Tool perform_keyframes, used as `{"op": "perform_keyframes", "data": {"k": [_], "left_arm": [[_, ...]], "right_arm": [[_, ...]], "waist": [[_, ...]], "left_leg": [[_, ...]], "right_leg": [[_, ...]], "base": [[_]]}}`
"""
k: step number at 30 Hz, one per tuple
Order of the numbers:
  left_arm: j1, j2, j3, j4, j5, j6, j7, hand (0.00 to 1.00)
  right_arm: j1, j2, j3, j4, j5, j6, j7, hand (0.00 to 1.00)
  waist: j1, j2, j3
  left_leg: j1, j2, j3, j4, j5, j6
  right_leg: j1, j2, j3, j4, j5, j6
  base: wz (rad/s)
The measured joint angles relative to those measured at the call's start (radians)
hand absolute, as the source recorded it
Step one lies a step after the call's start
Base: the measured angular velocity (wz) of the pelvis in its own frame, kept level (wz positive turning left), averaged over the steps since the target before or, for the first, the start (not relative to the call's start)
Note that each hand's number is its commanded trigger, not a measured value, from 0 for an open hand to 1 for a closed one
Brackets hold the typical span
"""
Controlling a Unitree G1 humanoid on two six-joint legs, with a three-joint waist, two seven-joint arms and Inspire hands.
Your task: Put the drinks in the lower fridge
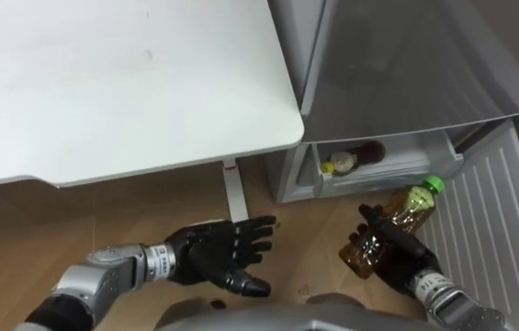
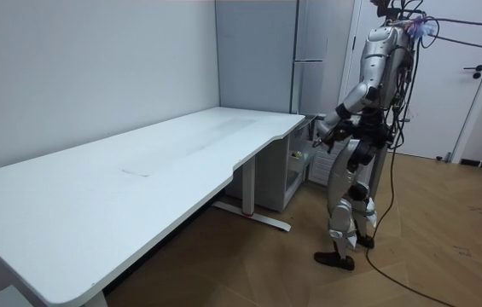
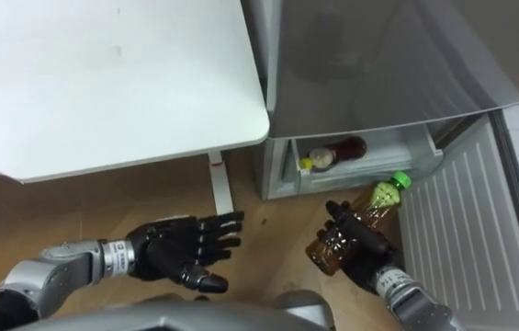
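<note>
Right hand (image 1: 399, 262) curled round amber bottle (image 1: 411, 207), green cap, held above floor near open lower fridge drawer (image 1: 397, 173). Second bottle (image 1: 355, 154) lies inside, partly hidden. Left hand (image 1: 218, 253) spread, empty.

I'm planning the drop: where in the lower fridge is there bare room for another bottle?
The drawer looks bare from the lying bottle to its right wall; its left end is taken by that bottle. Open floor lies between the drawer and the right hand, which holds the green-capped bottle.
</note>
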Motion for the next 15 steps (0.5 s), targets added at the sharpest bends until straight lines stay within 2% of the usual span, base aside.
{"op": "perform_keyframes", "data": {"k": [4,6,9,11,13,15], "left_arm": [[0.014,-0.005,-0.001,0.021,0.026,0.013,-0.007,0.0],[0.011,-0.01,0.008,0.053,0.029,0.013,-0.006,0.0],[0.003,-0.033,0.084,0.154,0.029,0.012,0.015,0.0],[0.003,-0.051,0.148,0.228,0.029,0.003,0.059,0.0],[0.002,-0.059,0.179,0.282,0.025,0.0,0.104,0.0],[0.002,-0.083,0.232,0.322,0.025,-0.012,0.153,0.0]], "right_arm": [[-0.006,0.0,0.007,0.028,0.003,-0.001,-0.014,1.0],[-0.01,0.001,0.021,0.035,0.0,0.0,-0.033,1.0],[-0.019,0.002,0.019,0.04,0.003,0.002,-0.066,1.0],[-0.02,0.002,0.013,0.04,0.035,0.002,-0.095,1.0],[-0.036,0.002,0.003,0.052,0.055,0.002,-0.122,1.0],[-0.063,0.004,-0.012,0.071,0.079,0.004,-0.163,1.0]], "waist": [[0.015,-0.001,0.0],[0.033,-0.002,-0.0038],[0.055,-0.004,-0.0052],[0.067,-0.005,-0.0069],[0.079,-0.004,-0.0086],[0.089,-0.002,-0.0093]], "left_leg": [[-0.001,0.003,0.006,0.0,0.0,0.0],[-0.001,0.006,0.021,0.001,0.0,-0.001],[0.0,0.012,0.028,0.005,0.001,-0.001],[-0.001,0.013,0.024,0.001,0.0,-0.002],[-0.001,0.015,0.024,0.0,0.001,-0.003],[-0.003,0.017,0.024,0.0,0.003,-0.005]], "right_leg": [[-0.004,0.0,0.001,0.0,0.0,0.0],[-0.014,0.001,0.003,0.005,0.0,0.0],[-0.017,0.004,0.013,0.005,0.003,-0.005],[-0.014,0.006,0.011,0.003,0.004,-0.005],[-0.014,0.008,0.012,0.001,0.005,-0.007],[-0.017,0.009,0.007,0.002,0.007,-0.008]], "base": [[-0.04],[-0.19],[-0.1],[0.0],[0.0],[0.0]]}}
